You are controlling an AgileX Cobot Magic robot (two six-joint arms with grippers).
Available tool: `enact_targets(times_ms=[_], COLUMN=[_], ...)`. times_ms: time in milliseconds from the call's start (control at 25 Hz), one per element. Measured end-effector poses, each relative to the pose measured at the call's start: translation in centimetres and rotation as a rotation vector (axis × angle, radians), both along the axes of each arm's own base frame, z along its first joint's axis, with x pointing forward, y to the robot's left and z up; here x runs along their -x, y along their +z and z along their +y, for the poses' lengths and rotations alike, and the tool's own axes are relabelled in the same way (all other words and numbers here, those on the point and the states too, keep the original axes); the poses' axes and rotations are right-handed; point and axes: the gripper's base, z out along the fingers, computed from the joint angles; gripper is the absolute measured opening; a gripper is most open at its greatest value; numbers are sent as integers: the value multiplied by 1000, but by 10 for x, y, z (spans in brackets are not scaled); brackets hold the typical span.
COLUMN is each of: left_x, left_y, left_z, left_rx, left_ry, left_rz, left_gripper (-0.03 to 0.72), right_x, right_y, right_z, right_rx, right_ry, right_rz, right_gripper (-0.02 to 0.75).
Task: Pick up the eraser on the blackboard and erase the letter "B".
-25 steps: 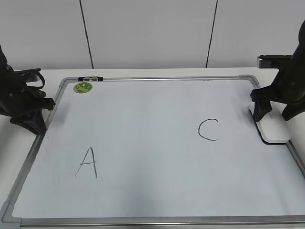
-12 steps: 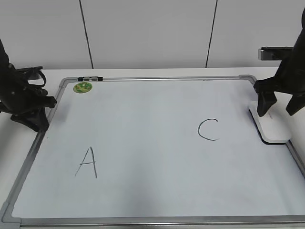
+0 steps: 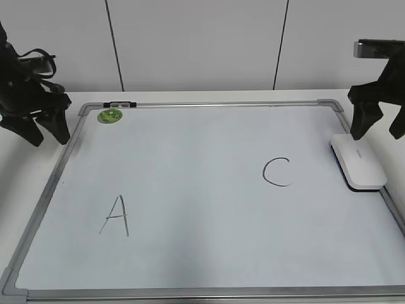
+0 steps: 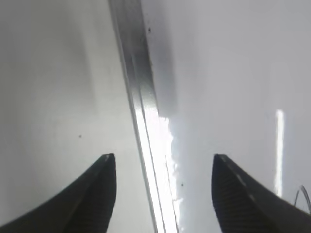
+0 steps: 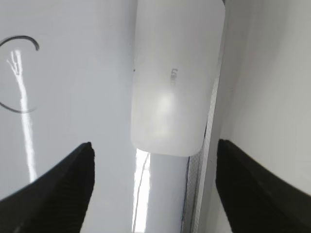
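The white eraser [image 3: 358, 163] lies flat on the whiteboard [image 3: 202, 266] against its right frame; it also shows in the right wrist view [image 5: 172, 77]. My right gripper [image 3: 380, 134] is open and empty, hanging above the eraser's far end; its jaws [image 5: 154, 148] stand wide apart. My left gripper [image 3: 47, 140] is open and empty above the board's left frame [image 4: 143, 111], its jaws [image 4: 160, 158] either side of that rail. No letter "B" shows on the board; only a black "A" [image 3: 116, 215] and a black "C" [image 3: 277, 171] are visible.
A small round green magnet [image 3: 109, 116] sits at the board's far left corner, next to a black clip [image 3: 120, 104] on the top frame. The white table [image 3: 25, 177] surrounds the board. A white panelled wall stands behind.
Both grippers have risen. The right one lifted off the eraser, which stays on the board. The left one lifted from the left frame.
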Motion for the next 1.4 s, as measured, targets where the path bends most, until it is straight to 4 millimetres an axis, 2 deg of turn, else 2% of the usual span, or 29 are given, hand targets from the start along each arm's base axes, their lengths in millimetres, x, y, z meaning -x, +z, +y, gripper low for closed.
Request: enact_targets(times_ms=[240,400,560,600,720,880,960,1040,1240,1400], left_x=[8,22,43,51,79,121,142,165,220,263], left_y=[43,87,135,147,175,202,209,216,219,214], left_z=[3,1,-5,-8,-16,-20,-19,-18,-13,-9], left_rx=[-29,-12,-2,0,8,17,18,20,22,24], left_ry=[14,22,9,0,-24,-47,-50,-53,-53,-53], left_rz=[-43,-134,-245,-273,-330,-385,-397,-420,-448,-474], left_gripper=[456,458,459,459,459,459,459,459,459,459], right_x=[18,36,58,67,91,128,161,184,244,273], right_y=[44,81,117,128,146,156,165,165,165,150], right_z=[1,2,2,2,3,4,4,4,5,6], right_rx=[-4,-3,1,0,2,4,11,17,21,15], right_ry=[7,11,16,16,19,23,25,27,28,26], right_rz=[-90,-187,-282,-313,-361,-392,-436,-451,-527,-536], right_gripper=[573,573,573,573,573,573,573,573,573,572])
